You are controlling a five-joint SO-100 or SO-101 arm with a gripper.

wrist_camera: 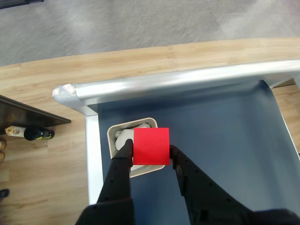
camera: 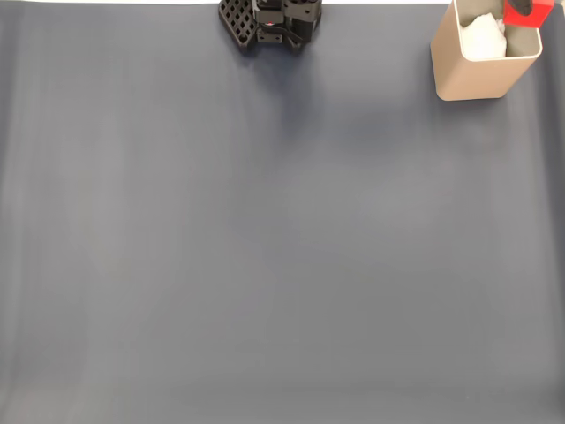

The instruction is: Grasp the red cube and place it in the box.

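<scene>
Gripping matte red cube (wrist_camera: 151, 146), black jaws above round-cornered beige box (wrist_camera: 114, 131).

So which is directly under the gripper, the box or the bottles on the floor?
The beige box: the gripper holds the red cube over its opening; the bottles lie off the table.

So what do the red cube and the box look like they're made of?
The red cube: flat, matte, evenly coloured faces with no glare, likely plastic or painted wood. The box: smooth beige walls, rounded corners, thin pale rim, probably moulded plastic, unconfirmed.
</scene>
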